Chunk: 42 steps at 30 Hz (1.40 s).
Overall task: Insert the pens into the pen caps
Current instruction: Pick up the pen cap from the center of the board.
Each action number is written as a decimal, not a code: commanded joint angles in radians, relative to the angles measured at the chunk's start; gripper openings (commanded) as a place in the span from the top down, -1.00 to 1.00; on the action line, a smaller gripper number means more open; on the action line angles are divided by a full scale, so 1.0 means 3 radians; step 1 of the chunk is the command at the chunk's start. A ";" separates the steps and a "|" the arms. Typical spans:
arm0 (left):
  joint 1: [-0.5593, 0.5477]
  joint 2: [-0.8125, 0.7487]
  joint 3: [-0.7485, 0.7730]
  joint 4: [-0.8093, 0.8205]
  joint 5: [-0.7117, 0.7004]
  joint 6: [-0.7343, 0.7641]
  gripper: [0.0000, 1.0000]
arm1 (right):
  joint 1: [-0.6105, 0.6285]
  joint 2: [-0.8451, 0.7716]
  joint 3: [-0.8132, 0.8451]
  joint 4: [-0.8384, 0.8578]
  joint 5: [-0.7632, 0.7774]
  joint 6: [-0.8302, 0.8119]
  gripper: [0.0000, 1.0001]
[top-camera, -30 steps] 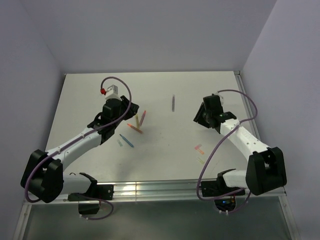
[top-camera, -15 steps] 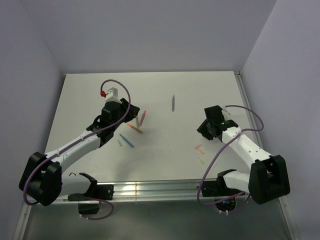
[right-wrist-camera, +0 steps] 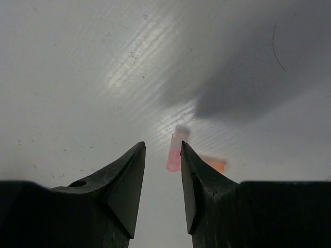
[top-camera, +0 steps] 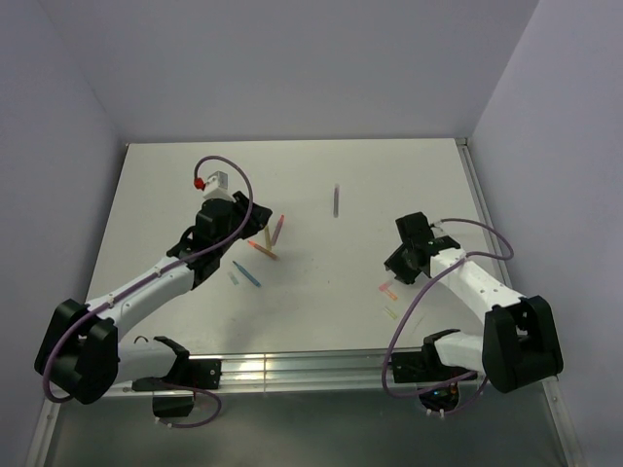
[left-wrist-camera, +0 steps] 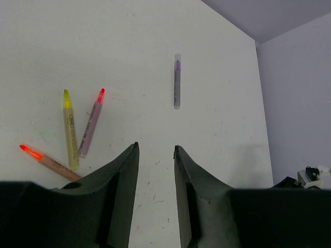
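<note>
We see: pink pen cap (right-wrist-camera: 176, 151) | orange pen cap (right-wrist-camera: 217, 164) | yellow pen (left-wrist-camera: 69, 129) | red-tipped mauve pen (left-wrist-camera: 91, 124) | orange-tipped tan pen (left-wrist-camera: 49, 161) | white table (left-wrist-camera: 103, 41)

**Boxed in on three sides, softly lit**

Closed off by a back wall (top-camera: 292, 68), a left wall (top-camera: 49, 195) and a right wall (top-camera: 565, 146), all plain, pale lilac-grey. Set between them, a white table (top-camera: 389, 175), matt, faintly speckled with small marks up close. Edged down the right side by a thin metal strip (top-camera: 474, 187), just beside the right wall. Bounded at the near edge by a grooved aluminium rail (top-camera: 311, 368), catching a bright glare left of centre. Below that, a dull grey panel (top-camera: 321, 428). Lit softly and evenly in the top view; in the right wrist view, streaked with sheen and crossed by a broad blurred shadow (right-wrist-camera: 243, 88) at upper right.
</note>
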 commanded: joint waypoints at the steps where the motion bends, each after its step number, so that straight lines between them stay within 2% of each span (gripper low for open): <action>1: -0.0007 -0.0102 -0.0019 0.0133 0.0014 -0.0024 0.23 | -0.0017 -0.0023 -0.0079 -0.0102 0.0096 0.0149 0.16; 12: -0.0002 -0.0071 -0.0049 0.0174 0.0024 -0.0023 0.22 | 0.0060 0.0079 -0.0156 0.0005 0.0030 0.0256 0.14; 33: 0.0049 -0.0030 -0.0116 0.0225 0.0075 -0.0039 0.22 | 0.0188 0.0463 0.0033 0.0021 0.0071 0.0251 0.15; 39: 0.0069 -0.0020 -0.0111 0.0225 0.0096 -0.0029 0.22 | 0.0229 0.0581 0.0089 0.0021 0.0076 0.0231 0.24; 42: 0.0090 -0.0010 -0.0111 0.0235 0.0121 -0.0029 0.21 | 0.0239 0.0632 0.0084 0.0041 0.0050 0.0210 0.39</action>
